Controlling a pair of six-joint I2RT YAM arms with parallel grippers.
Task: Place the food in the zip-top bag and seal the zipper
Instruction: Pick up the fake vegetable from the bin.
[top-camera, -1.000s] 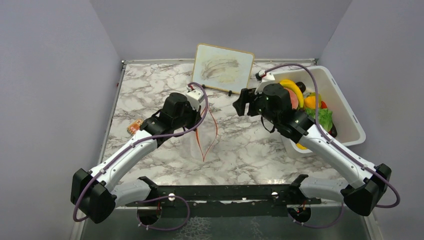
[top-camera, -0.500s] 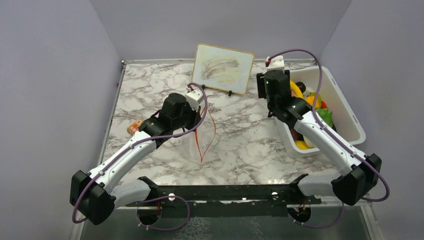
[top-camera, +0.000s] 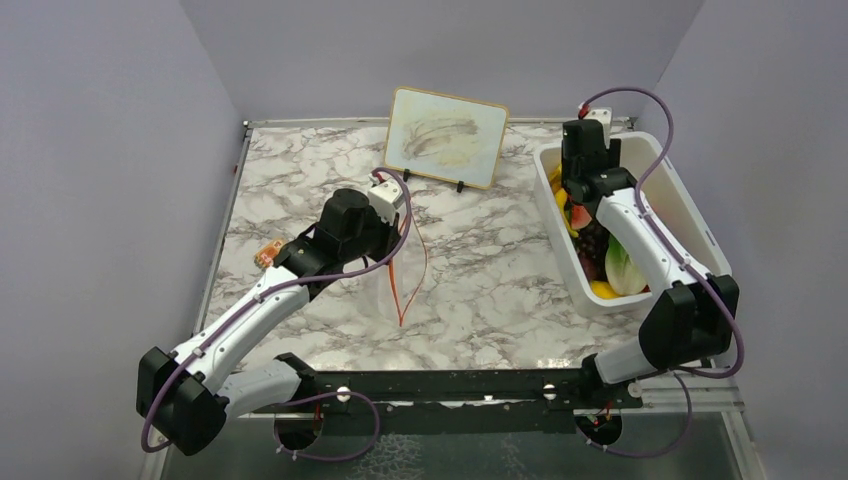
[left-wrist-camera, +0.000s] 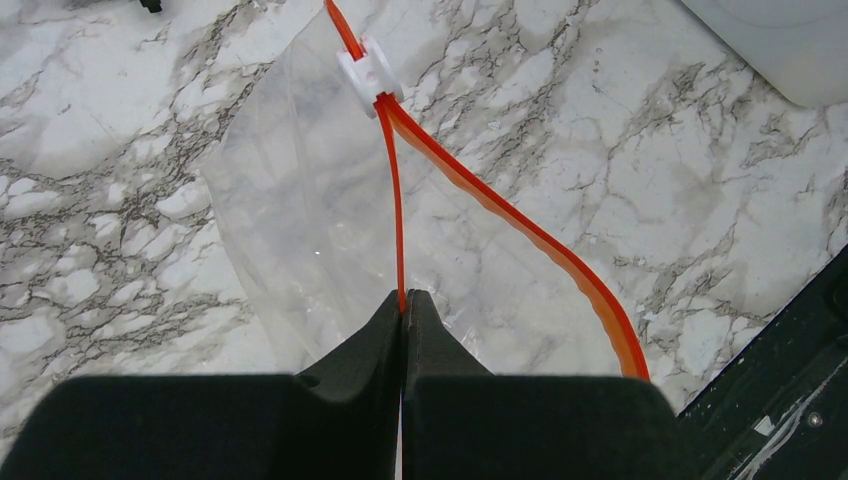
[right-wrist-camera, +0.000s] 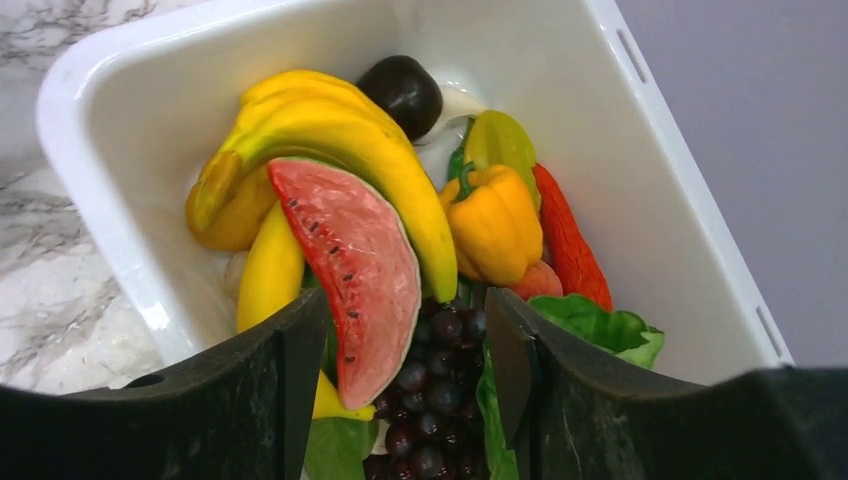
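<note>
Having swung over the tub, right hand gapes above food; left hand pinches zipper

Looked like a robotics lab test cell, not a home: marble-print tabletop boxed in w/ plain grey-lilac walls, left arm & right arm bolted to a black rail at the near edge, plastic toy food in a white tub, picture board propped at the back.
</note>
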